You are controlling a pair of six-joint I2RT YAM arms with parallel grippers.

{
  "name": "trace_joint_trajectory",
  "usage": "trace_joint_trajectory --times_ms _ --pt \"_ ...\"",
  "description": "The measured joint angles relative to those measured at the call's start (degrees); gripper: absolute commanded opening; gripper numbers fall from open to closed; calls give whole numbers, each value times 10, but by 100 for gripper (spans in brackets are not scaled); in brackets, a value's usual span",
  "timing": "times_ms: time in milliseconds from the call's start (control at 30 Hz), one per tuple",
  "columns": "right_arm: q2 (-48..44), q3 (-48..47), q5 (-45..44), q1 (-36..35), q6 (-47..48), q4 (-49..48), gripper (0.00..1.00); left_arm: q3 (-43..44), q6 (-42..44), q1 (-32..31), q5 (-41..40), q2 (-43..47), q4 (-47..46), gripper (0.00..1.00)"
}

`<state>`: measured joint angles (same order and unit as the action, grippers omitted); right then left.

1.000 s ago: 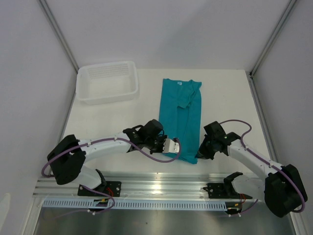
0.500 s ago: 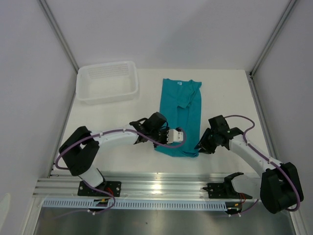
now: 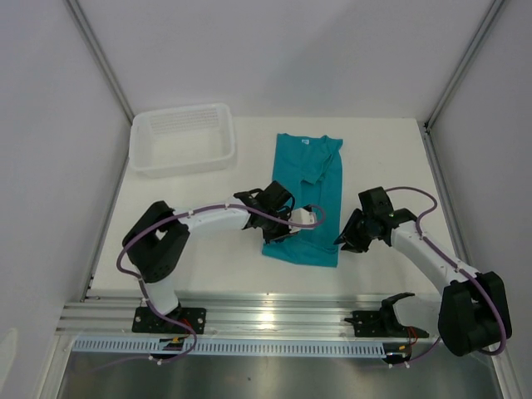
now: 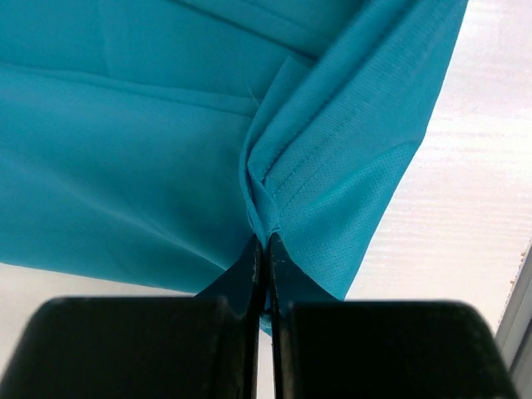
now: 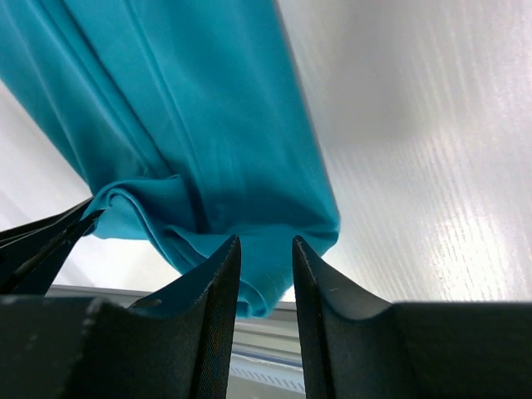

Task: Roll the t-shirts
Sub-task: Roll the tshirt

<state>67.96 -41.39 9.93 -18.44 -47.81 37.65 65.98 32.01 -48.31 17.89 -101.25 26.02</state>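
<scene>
The teal t-shirt [image 3: 307, 170] lies folded into a long narrow strip on the white table, neck label at the far end. Its near hem is turned up and back over itself. My left gripper [image 3: 311, 220] is over the strip's near part and is shut on a pinched fold of the hem [image 4: 274, 199], jaws together [image 4: 266, 243]. My right gripper [image 3: 342, 242] is at the strip's near right corner. Its jaws stand a narrow gap apart [image 5: 266, 245] with nothing between them.
A white plastic basket [image 3: 181, 163] stands at the far left of the table. The metal rail [image 3: 266, 320] with the arm bases runs along the near edge. Grey walls close in the left, right and back.
Both grippers have moved away from the near edge with the hem in the left one. The shirt's near end has folded back over itself, so the strip looks shorter.
</scene>
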Motion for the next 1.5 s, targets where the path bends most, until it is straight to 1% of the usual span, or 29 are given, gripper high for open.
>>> trace_joint_trajectory --times_ms 233,333,400,433,533,567,700,867,1000,1200,1433,1500 --pt "6 -9 -13 8 15 13 34 23 -17 19 -9 -35 41 1" --pt "6 -35 -33 8 25 29 30 27 -21 23 -10 -38 51 1" --pt "1 -49 -46 8 30 33 25 30 -22 24 -10 -38 53 1" --pt "-4 -52 -49 8 32 33 24 31 -23 25 -10 -38 54 1" --pt "-19 -50 -44 2 33 29 18 33 -25 25 -10 -38 55 4" --pt "-22 -43 -38 -4 30 15 15 34 -26 25 -10 -38 56 4" --pt "7 -20 -16 -54 16 -34 10 38 -32 25 -10 -38 59 11" --pt "62 -13 -6 -103 -10 -106 4 39 -49 27 -12 -38 59 15" --pt "70 5 -11 -105 -33 -157 2 40 -58 28 -12 -38 58 16" --pt "109 18 -19 -105 -57 -196 0 40 -72 30 -12 -38 58 17" --pt "120 48 -21 -104 -77 -206 0 40 -85 32 -13 -38 58 22" --pt "121 49 -22 -100 -77 -208 0 40 -87 32 -15 -38 58 22"
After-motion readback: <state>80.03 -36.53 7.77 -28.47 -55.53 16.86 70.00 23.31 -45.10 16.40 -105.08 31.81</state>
